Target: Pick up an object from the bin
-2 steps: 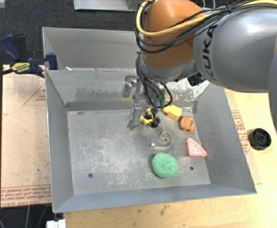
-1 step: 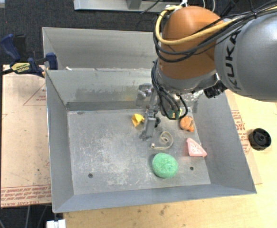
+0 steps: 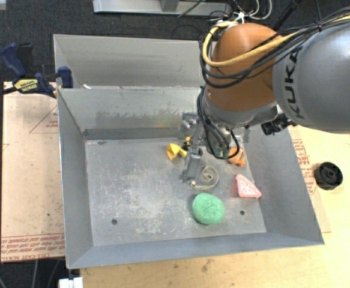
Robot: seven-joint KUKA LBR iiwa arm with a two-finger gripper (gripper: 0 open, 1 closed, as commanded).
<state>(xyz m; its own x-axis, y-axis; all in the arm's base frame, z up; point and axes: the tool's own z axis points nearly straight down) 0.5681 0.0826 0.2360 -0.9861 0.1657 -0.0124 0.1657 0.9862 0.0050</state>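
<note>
Now my pincer (image 3: pixel 193 174) hangs low near the middle of the bin (image 3: pixel 132 221). I cannot tell if it is open or closed. It could bump the pale ring (image 3: pixel 211 176) just beside it and push it away. The green ball (image 3: pixel 208 209) sits near the front edge, and the pink wedge (image 3: pixel 247 187) lies toward the right side. A yellow bit (image 3: pixel 175 151) and an orange bit (image 3: pixel 239 158) lie further back.

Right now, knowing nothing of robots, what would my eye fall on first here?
The big grey arm with its orange cover looms at the upper right, its gripper down in the middle of the grey bin. Close below the gripper lies a round green lump, with a pink wedge to its right and a small yellow piece up to the gripper's left.
</note>
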